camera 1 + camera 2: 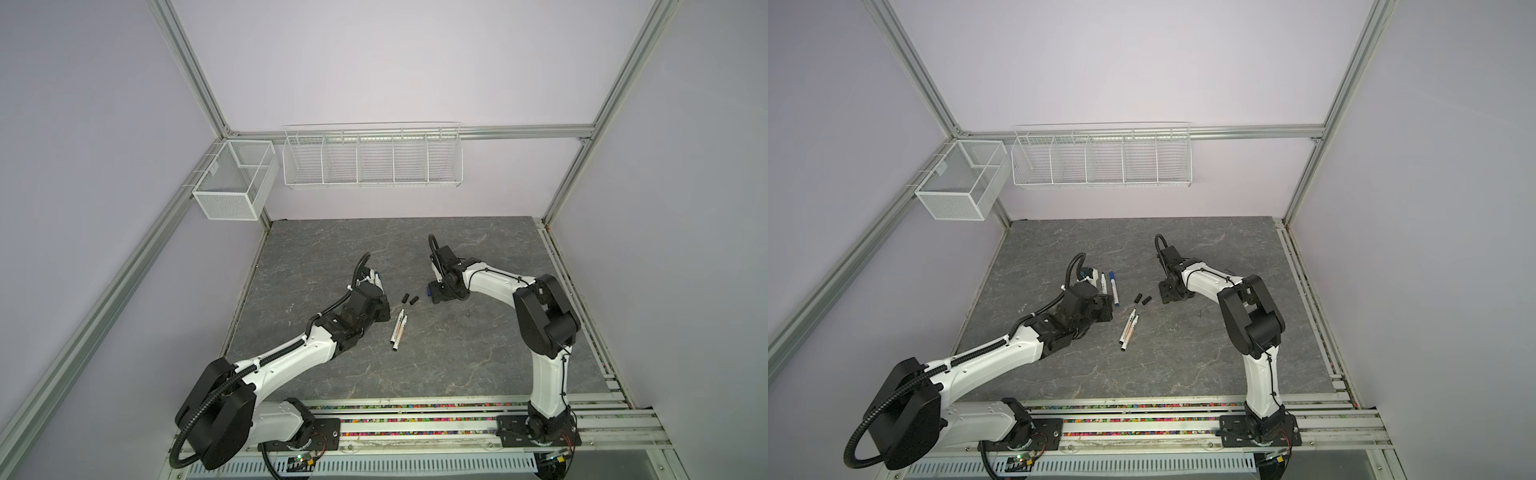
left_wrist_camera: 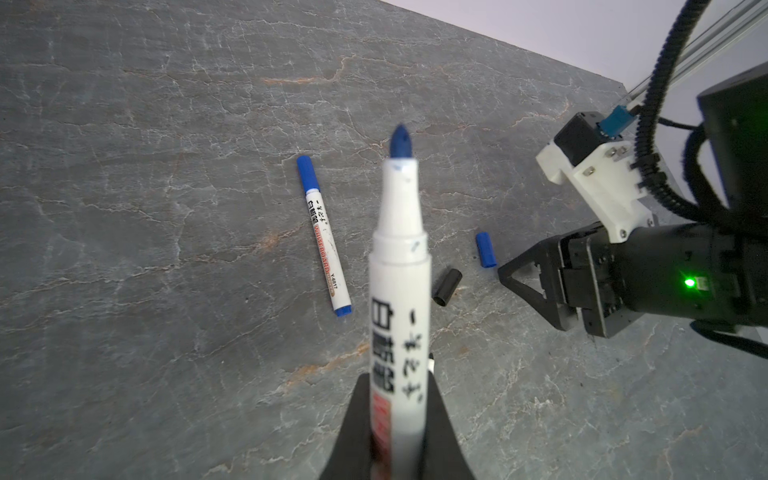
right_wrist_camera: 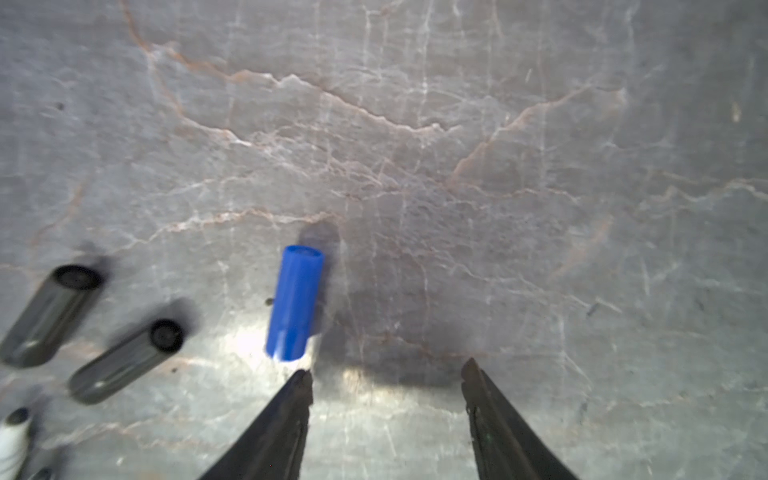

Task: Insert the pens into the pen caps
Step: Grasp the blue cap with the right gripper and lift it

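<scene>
Both top views: we see two uncapped pens (image 1: 397,328) lying centre, black caps (image 1: 414,300) just farther.
L wrist: left gripper (image 2: 397,386) clamps blue-tipped pen (image 2: 399,257); capped pen (image 2: 324,237) lies apart.
R wrist: right gripper (image 3: 386,374) spread, empty; blue cap (image 3: 295,303) by its fingertip.

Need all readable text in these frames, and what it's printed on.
"WHITEBOARD": red band on the capped blue pen, which lies flat.
"Y-6817": same barrel, near the end plug; small, not certain.
"白板笔": same barrel, and larger but blurred on the uncapped blue-tipped pen held in the left gripper.
Script mark beside it on both: unreadable.
Print on the two side-by-side pens in both top views: too small to read.
</scene>
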Robot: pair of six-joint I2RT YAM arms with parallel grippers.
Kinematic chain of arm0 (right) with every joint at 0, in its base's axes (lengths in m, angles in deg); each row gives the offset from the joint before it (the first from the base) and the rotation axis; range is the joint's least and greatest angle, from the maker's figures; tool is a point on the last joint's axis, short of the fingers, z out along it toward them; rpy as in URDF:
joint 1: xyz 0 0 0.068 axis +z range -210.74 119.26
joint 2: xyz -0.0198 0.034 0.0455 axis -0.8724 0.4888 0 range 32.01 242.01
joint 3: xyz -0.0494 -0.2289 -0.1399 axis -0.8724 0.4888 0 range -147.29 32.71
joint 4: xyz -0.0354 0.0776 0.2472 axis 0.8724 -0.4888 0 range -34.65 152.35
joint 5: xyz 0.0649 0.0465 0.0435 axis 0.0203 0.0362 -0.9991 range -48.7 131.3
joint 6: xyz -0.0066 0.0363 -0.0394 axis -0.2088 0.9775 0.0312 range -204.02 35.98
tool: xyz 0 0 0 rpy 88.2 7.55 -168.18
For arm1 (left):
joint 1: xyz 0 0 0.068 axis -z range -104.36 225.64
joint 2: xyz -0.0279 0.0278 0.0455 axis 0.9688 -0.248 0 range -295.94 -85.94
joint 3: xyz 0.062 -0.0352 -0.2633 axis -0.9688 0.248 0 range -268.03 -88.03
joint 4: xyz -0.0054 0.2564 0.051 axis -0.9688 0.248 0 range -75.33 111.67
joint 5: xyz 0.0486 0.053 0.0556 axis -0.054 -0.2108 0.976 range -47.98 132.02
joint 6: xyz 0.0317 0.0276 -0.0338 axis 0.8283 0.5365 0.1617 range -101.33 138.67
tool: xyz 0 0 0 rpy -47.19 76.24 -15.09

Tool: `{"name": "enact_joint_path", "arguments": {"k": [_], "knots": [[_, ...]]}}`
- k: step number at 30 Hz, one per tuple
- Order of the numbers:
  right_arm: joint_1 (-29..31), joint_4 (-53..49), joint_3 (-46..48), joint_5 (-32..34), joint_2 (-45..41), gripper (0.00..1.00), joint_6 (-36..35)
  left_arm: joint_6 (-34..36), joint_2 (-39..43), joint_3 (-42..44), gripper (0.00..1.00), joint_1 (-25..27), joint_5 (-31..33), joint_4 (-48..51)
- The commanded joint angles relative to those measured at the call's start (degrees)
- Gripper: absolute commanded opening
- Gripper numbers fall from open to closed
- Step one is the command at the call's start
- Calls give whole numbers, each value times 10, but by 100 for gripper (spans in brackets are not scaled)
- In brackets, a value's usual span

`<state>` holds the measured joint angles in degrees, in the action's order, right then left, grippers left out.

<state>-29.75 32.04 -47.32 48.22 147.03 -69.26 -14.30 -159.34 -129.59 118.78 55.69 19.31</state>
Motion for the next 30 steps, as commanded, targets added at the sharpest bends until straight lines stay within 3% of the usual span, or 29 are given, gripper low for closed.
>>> {"name": "enact_joint_path", "arguments": {"k": [1, 7, 14, 20, 23, 27, 30], "knots": [[2, 21, -7, -36, -21, 62, 11, -9, -7, 0, 0, -3, 0, -3], [1, -20, -67, -49, 40, 60, 15, -10, -9, 0, 0, -3, -3, -4], [8, -50, -109, -56, 97, 49, 14, -9, -4, 4, 0, -3, -2, -1], [22, -105, -146, -18, 132, 32, 5, -8, -7, 2, 0, -3, -3, -4], [21, -111, -160, -29, 146, 19, 6, 3, -11, -2, 0, -3, -13, -7], [6, -61, -130, -80, 100, 7, 19, 37, -27, -17, 0, -4, -54, -7], [-15, -4, -76, -130, 15, 7, 37, 63, -50, -29, 0, -3, -102, -14]]}}
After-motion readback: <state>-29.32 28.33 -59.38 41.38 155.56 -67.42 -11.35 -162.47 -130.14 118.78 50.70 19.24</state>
